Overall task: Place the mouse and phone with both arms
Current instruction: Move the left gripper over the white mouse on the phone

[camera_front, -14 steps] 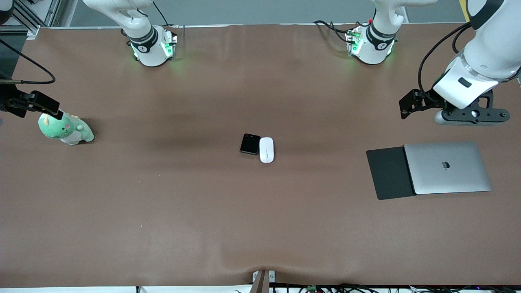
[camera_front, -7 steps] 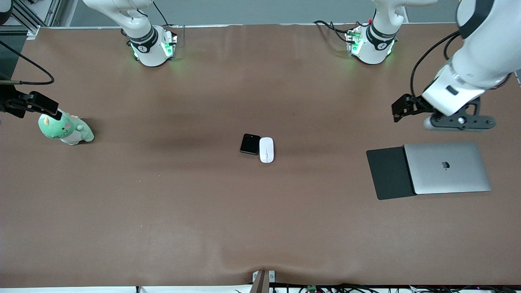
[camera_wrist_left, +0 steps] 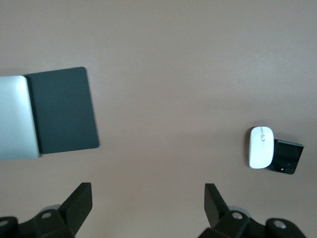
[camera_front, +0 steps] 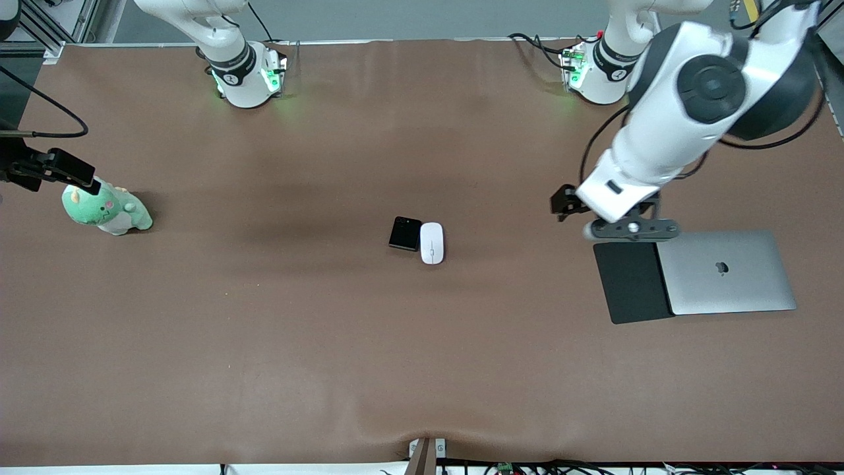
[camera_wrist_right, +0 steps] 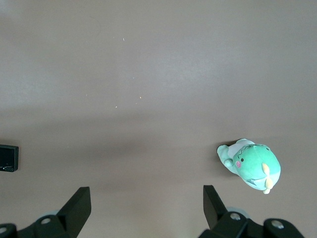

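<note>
Swung inward, the left tool (camera_front: 626,227) hangs wide over the mouse pad (camera_front: 632,281) edge — right tool (camera_wrist_right: 143,208) waits wide.

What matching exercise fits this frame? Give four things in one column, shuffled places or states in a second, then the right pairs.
Things:
1. mouse
2. phone
3. laptop
4. left gripper

Places or states:
A. closed, overlapping the black mouse pad
B. open, above the mouse pad's edge
C. white, mid-table, touching the phone
D. black, beside the mouse toward the right arm's end

Pairs: 1-C, 2-D, 3-A, 4-B
</note>
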